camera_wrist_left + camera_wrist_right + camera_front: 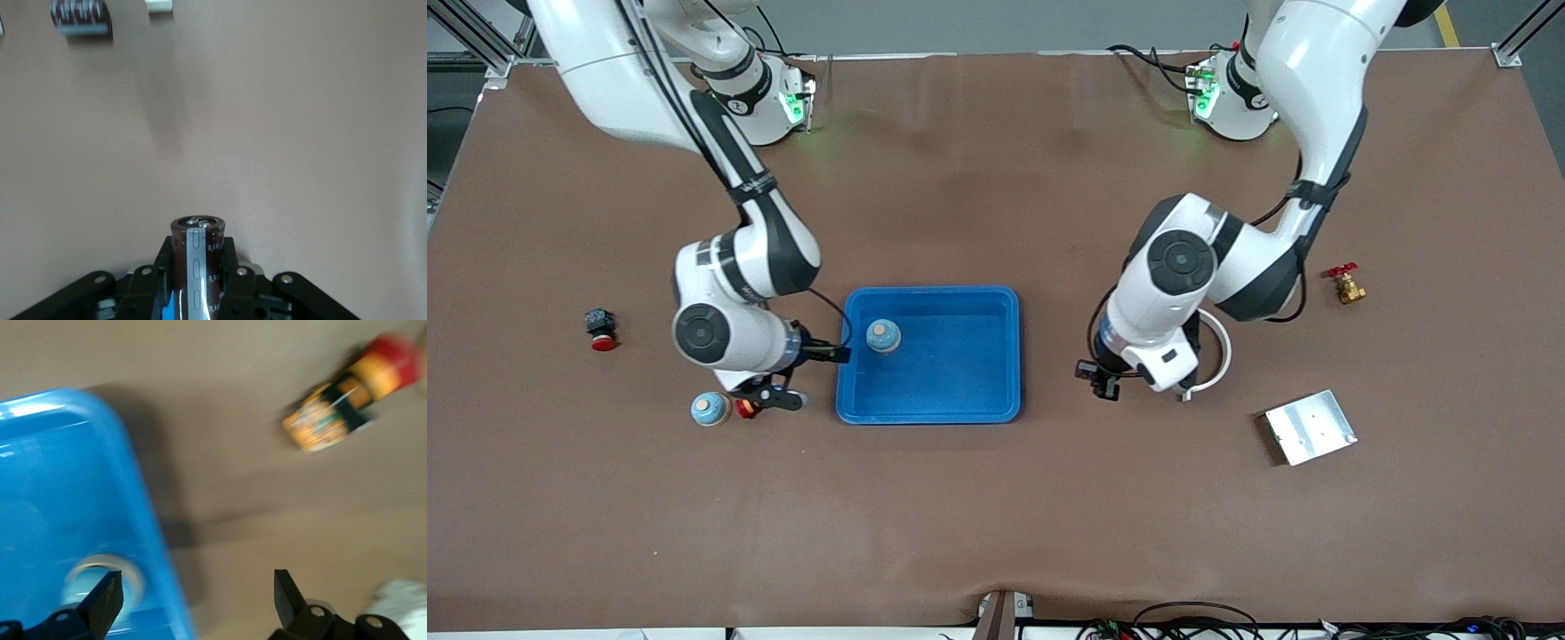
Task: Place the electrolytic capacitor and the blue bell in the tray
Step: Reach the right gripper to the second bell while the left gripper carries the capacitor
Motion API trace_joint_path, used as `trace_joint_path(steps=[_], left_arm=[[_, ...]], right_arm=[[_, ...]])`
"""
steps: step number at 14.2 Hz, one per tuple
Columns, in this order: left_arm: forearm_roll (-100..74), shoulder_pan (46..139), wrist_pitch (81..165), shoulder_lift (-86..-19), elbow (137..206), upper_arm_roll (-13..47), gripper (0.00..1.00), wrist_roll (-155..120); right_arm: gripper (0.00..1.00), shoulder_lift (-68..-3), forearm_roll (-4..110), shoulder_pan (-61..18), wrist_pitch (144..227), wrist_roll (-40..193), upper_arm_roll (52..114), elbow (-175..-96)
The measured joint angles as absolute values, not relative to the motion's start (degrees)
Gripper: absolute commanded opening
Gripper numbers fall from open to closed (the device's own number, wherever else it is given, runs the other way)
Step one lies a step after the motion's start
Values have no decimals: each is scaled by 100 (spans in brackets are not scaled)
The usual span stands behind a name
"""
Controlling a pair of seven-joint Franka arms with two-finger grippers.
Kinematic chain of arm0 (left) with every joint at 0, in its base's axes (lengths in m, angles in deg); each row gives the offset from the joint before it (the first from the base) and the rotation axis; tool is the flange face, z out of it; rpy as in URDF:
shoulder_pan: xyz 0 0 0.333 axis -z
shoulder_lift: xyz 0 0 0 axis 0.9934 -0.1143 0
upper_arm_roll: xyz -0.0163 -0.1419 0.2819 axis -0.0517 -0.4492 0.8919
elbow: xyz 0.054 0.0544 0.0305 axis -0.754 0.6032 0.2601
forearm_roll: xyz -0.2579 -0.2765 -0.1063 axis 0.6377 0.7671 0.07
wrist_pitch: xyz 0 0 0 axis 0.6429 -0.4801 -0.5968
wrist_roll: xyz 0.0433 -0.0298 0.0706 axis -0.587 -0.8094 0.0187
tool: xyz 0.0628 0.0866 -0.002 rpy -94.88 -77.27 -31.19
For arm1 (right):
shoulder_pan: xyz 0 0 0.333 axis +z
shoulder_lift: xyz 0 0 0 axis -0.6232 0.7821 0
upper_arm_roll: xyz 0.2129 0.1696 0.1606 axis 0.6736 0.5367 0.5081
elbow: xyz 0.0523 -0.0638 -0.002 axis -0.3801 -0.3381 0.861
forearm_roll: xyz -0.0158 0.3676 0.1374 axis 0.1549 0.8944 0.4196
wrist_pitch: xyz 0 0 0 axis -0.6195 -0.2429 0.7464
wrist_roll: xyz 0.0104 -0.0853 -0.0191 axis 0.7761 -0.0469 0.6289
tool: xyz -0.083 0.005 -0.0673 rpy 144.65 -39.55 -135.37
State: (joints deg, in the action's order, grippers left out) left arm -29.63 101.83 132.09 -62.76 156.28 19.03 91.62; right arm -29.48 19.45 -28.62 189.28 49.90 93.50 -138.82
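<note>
Clock bearings are read on the front view, with 12 toward the arm bases.

**Grippers**
- Left gripper (197,283): clenched on the capacitor (197,243), a dark brown can with a grey stripe. The can is gripped low on its body, with its capped end sticking out past the fingers.
  - It is over bare table, between the tray (929,291) and the plate (1310,427).
  - In the front view the held can is hard to make out.
- Right gripper (193,587): released, with the jaws standing wide and nothing between them.
  - It is at the tray's 9 o'clock rim (838,356).
  - One finger (107,593) is over the tray floor and the other is over the table, so the jaws straddle the rim.

**Container**
- The blue tray holds one bell (883,336), upright in its 10 o'clock corner.
- This bell is just at 2 o'clock of the right gripper, apart from the fingers.
- The capacitor is outside the tray, off its 3 o'clock side.

**Table, near to far**
- The silver plate is at 4 o'clock of the tray.
- A spare bell (711,409) is at 8 o'clock of the tray, with an orange-red button (745,409) just beside it.
- A black-red button (601,329) is near the right arm's end.
- A brass valve (1345,286) is near the left arm's end.
- A second capacitor (81,17) lies on the table, well apart from the held one. It shows in the left wrist view only.
</note>
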Motion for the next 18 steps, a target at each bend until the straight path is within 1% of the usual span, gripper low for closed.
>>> trace_joint_path(steps=[3, 5, 7, 9, 12, 15, 18], left_arm=[[-2963, 10759, 12821, -6739, 14833, 2335, 0, 9602], [-2963, 11200, 12760, -6995, 14539, 2649, 0, 9864], [-2963, 11459, 12759, -7229, 14331, 2731, 0, 10092], [-2963, 11637, 12767, -7412, 14189, 2782, 0, 10221], [-2963, 11926, 12842, -7622, 14012, 2961, 0, 10285], [-2963, 12251, 12885, -7903, 13643, 3193, 0, 10463], [-2963, 12431, 12885, -8114, 13432, 3271, 0, 10531]], right_arm=[[100, -3033, 1598, -3343, 18850, 6359, 9291, -13898], [100, -3034, 1362, -3713, 18891, 7144, 9285, -13900], [100, -3033, 1159, -3930, 19099, 7779, 9285, -13908], [100, -3027, 967, -3986, 19382, 8420, 9286, -13948], [100, -2989, 903, -4045, 19666, 9176, 9287, -14074], [100, -2906, 875, -4225, 20085, 10140, 9285, -14105], [100, -2831, 700, -4315, 20458, 10687, 9287, -14107]])
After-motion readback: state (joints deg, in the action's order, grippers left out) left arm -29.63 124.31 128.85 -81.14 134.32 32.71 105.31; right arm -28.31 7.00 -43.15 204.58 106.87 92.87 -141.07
